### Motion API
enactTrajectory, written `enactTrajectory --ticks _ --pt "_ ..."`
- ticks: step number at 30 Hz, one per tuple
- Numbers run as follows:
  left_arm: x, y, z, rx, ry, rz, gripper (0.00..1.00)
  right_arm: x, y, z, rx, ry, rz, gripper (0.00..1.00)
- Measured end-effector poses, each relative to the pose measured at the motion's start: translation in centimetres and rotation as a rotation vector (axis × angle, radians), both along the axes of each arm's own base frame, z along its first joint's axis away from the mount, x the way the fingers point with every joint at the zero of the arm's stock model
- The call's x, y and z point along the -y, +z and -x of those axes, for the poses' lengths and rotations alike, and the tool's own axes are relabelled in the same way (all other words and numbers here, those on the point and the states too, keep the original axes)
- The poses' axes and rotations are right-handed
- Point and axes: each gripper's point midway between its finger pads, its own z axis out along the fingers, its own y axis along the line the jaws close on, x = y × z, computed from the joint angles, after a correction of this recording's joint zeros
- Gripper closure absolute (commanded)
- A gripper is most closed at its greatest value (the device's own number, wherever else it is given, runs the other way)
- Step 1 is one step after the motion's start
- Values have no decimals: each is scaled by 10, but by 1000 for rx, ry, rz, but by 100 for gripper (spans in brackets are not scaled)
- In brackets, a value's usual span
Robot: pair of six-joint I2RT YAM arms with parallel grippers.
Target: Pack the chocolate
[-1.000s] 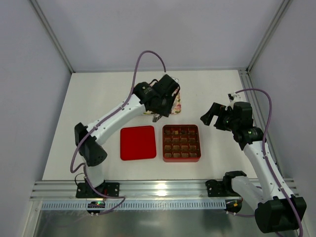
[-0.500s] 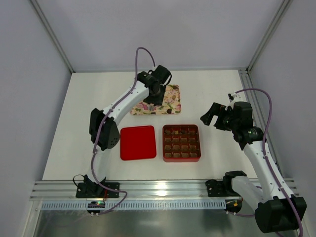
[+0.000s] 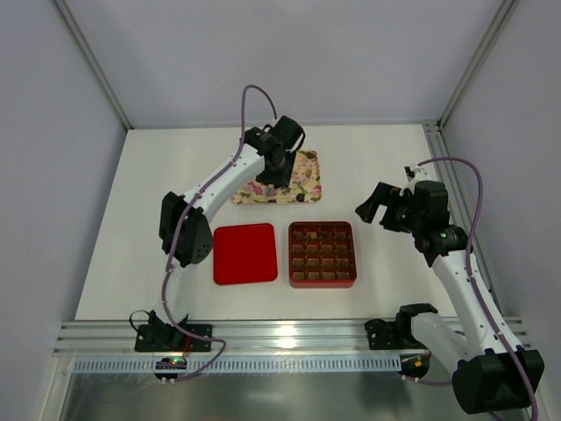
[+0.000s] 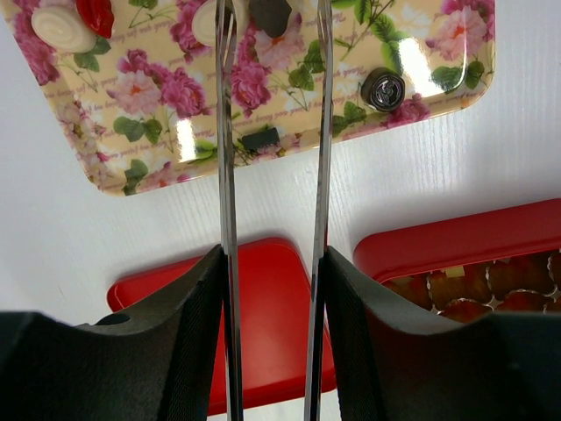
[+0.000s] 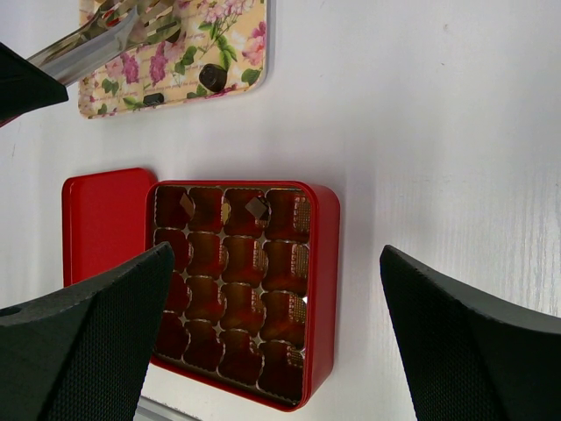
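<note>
Several small chocolates lie on the flowered tray (image 3: 302, 186): a dark piece (image 4: 270, 13), a dark round one (image 4: 383, 88), a small dark bar (image 4: 259, 138) and a pale one (image 4: 61, 26). My left gripper (image 3: 277, 172) carries long metal tongs (image 4: 226, 132) and hovers over the tray. The tongs stand apart on either side of the dark piece without touching it. The red box (image 3: 353, 254) holds a brown gridded insert with two pieces (image 5: 256, 208) in its far row. My right gripper (image 3: 379, 207) is wide open and empty, right of the box.
The red lid (image 3: 245, 253) lies flat left of the box and shows in the left wrist view (image 4: 263, 307). A red wrapped sweet (image 4: 95, 13) sits at the tray's corner. Enclosure walls stand behind and at both sides.
A second ago my left gripper was nearer the box at the tray's near edge. It has moved back over the tray and then stayed still. The right arm has not moved.
</note>
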Motion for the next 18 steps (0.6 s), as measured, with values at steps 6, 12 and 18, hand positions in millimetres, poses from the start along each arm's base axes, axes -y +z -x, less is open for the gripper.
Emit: enactTrajectory --ticks 6,12,18 --pt "1 0 0 -1 -12 3 54 0 0 0 0 0 0 0" --pt "2 -4 0 -8 -15 0 55 0 0 0 0 0 0 0" --pt "4 -7 0 -15 -19 5 57 0 0 0 0 0 0 0"
